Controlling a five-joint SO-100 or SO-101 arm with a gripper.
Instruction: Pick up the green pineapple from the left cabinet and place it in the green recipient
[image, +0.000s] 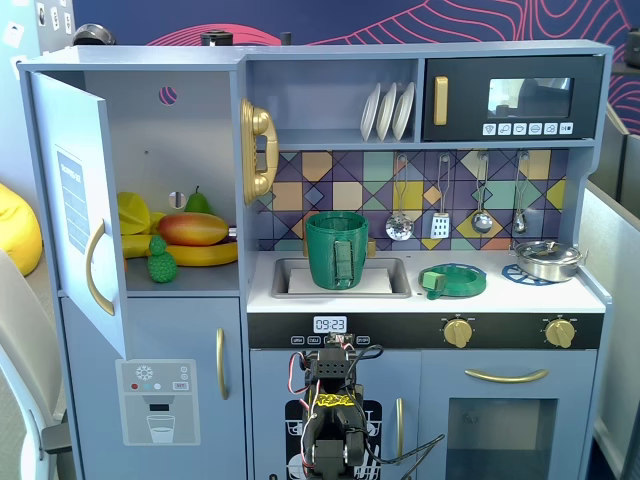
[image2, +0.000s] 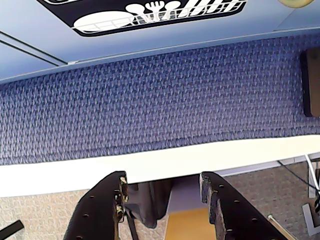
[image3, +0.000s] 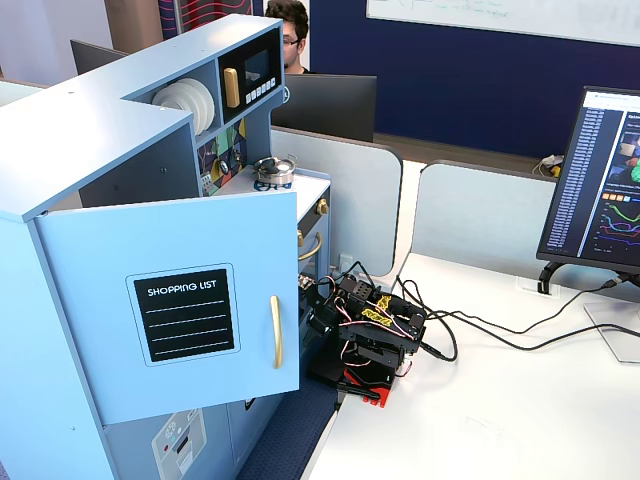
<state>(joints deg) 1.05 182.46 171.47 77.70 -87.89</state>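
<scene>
Nearest to us in the wrist view, the gripper (image2: 165, 192) hangs with its two dark fingers spread apart and nothing between them, over blue carpet (image2: 150, 105) and a white table edge (image2: 150, 165). In a fixed view we see the folded arm (image: 330, 420) low before the toy kitchen, under a clock reading 09:23 (image: 330, 324). Farther back, the green recipient (image: 337, 249) stands in the sink. The left cabinet (image: 150, 180) has its door (image3: 170, 305) swung open, labelled "SHOPPING LIST" (image3: 182, 290). Inside, the green pineapple (image: 160, 262) stands on the shelf, touching a banana (image: 205, 254) below a mango (image: 193, 228).
</scene>
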